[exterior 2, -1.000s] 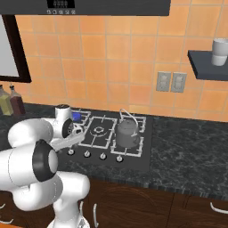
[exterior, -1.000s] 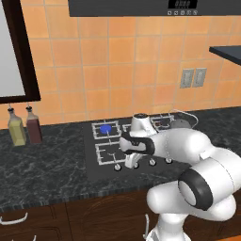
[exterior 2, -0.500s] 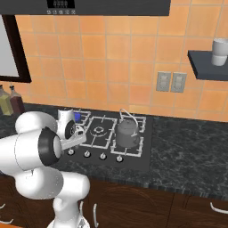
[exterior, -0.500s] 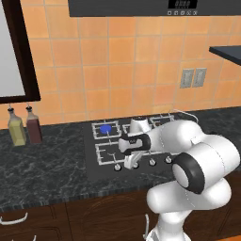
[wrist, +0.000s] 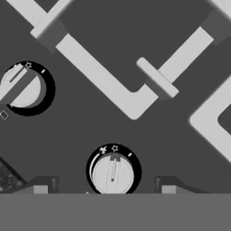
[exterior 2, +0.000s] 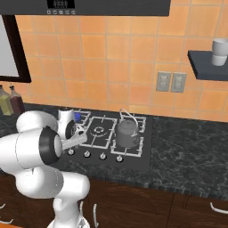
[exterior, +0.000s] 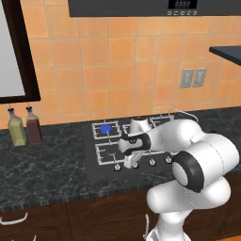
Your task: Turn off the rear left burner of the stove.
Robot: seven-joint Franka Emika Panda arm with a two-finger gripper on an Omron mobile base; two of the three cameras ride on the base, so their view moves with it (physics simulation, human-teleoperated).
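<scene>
Hovering low over the knob row at the front of the stove [exterior: 94, 164], jaws [wrist: 104, 187] spread, one fingertip [wrist: 40, 186] at 8 o'clock and the other at 4 o'clock of a silver knob [wrist: 112, 174], neither visibly touching it. Second knob [wrist: 20, 88] up at 10 o'clock. Rear left burner [exterior: 108, 128] glowing blue at the cooktop's back left corner, at 11 o'clock from the wrist. Kettle [exterior 2: 126, 133] sitting on the front right grate. Two bottles [exterior: 26, 126] standing on the dark worktop [exterior: 42, 164], far out at 9 o'clock.

Black stove [exterior: 92, 162]; blue-glowing rear left burner [exterior: 106, 128]; orange wall tiles [exterior: 117, 70].
</scene>
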